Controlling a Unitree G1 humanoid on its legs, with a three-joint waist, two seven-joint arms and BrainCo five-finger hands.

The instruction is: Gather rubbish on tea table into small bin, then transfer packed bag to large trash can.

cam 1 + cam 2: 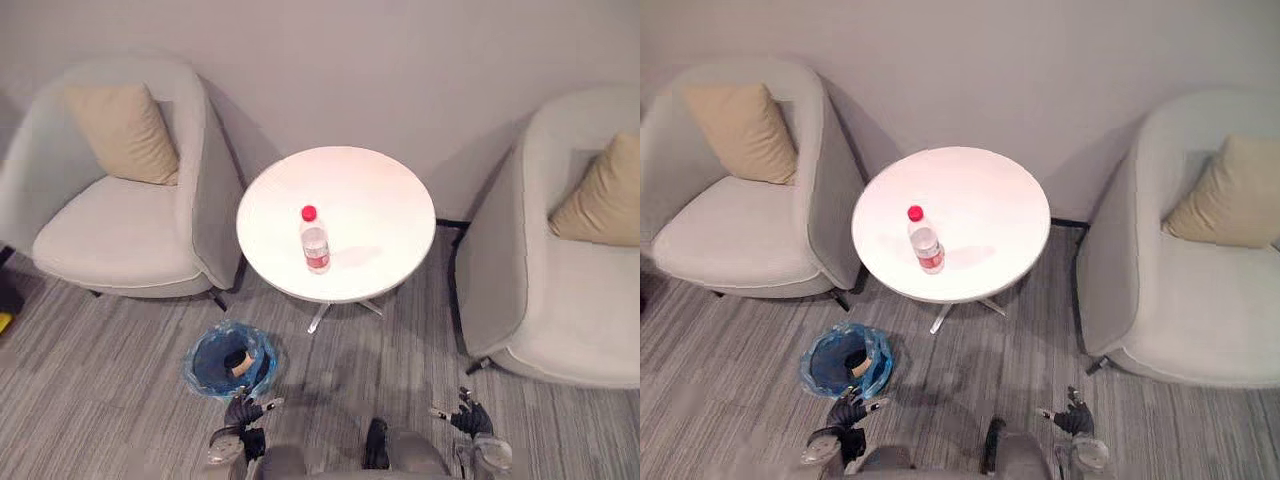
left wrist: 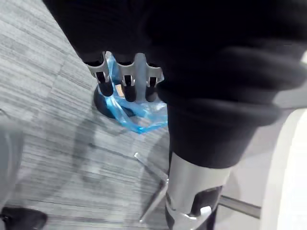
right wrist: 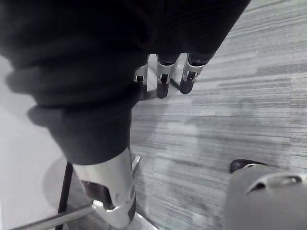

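Bottle (image 1: 314, 240): clear plastic, red cap and label, upright on the tea table (image 1: 400, 190), toward the robot's side of centre; nothing else lies on the white round top, so it looks like the last rubbish to gather.

Small bin (image 1: 230, 358) on the carpet off the table's front-left, lined with a blue bag (image 2: 141, 122); something small and tan already lies inside, can't tell what.

Left hand (image 1: 240, 412) low, just on the robot's side of the bin; fingers straight and loose, holding nothing. Right hand (image 1: 466, 418) low over bare carpet on the other side; fingers loose too, empty.

Step, my read: gathering not finished; bag not yet ready to lift out. Next move needs a hand raised above the rim, reached in over the top, fingers wrapped round the bottle body; left hand gives the shorter carry to the bin. Tall and light, so a nudge could tip it and it would roll.

Room: bottle sits near the rim on the robot's side; left armchair (image 1: 120, 230) just beside the table edge, can't tell if touching; right armchair (image 1: 560, 300) near, with a gap; table legs (image 1: 320, 315) splay near the bin; carpet in front is open.
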